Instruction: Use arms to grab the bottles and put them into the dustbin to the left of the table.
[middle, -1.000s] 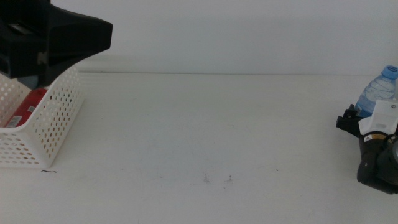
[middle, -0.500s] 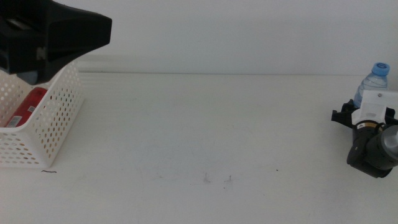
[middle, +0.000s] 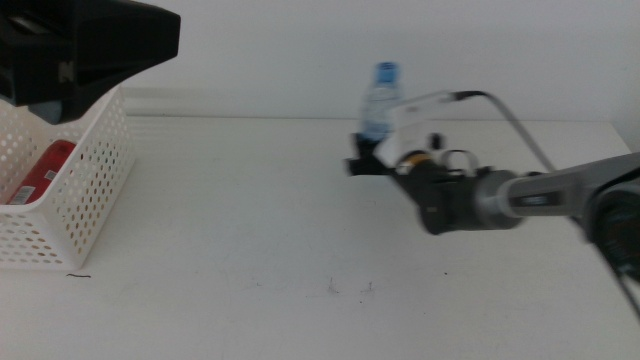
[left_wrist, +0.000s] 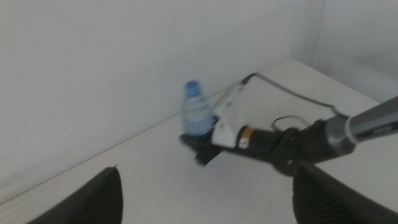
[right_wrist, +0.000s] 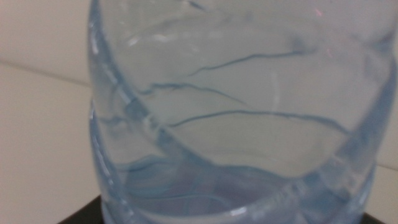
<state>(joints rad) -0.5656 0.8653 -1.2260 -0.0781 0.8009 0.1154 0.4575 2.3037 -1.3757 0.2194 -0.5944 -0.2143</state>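
White lattice dustbin (middle: 75, 190) at the table's (middle: 300, 220) left edge, red can (middle: 40, 172) lying inside; rest of its contents cut off by the frame and by the left gripper (left_wrist: 205, 186), jaws spread wide and empty, hanging over the bin. Well right of the dustbin, held upright above mid-table: blue-capped water bottle (middle: 378, 104), clamped low in the right gripper (middle: 372, 158). Label blurred, unreadable.
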